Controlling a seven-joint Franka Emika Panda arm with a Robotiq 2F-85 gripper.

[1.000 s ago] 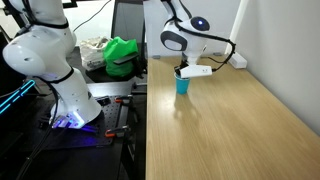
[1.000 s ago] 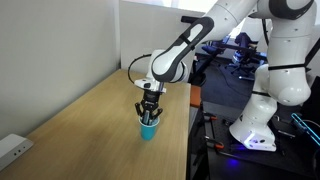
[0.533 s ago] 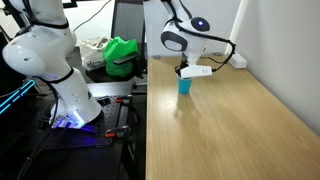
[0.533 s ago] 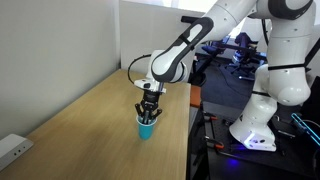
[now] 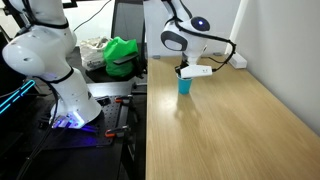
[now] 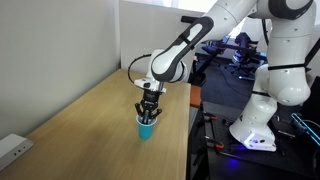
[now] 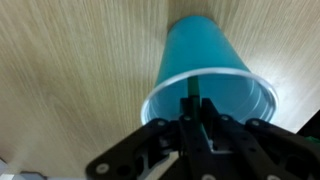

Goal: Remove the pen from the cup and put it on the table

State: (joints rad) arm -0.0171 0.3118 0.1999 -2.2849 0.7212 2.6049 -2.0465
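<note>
A blue cup (image 7: 205,75) stands upright on the wooden table, also seen in both exterior views (image 5: 183,86) (image 6: 148,129). A thin dark green pen (image 7: 190,98) stands inside it. My gripper (image 7: 197,125) is right above the cup's rim, pointing down, with its fingers shut on the pen's upper end. In an exterior view the gripper (image 6: 149,112) sits at the cup's mouth. The pen's lower part is inside the cup.
The light wooden table (image 5: 230,130) stretches away from the cup. A white power strip (image 6: 12,149) lies at one table end. My white base (image 5: 55,60) and a green cloth (image 5: 123,52) are beside the table edge.
</note>
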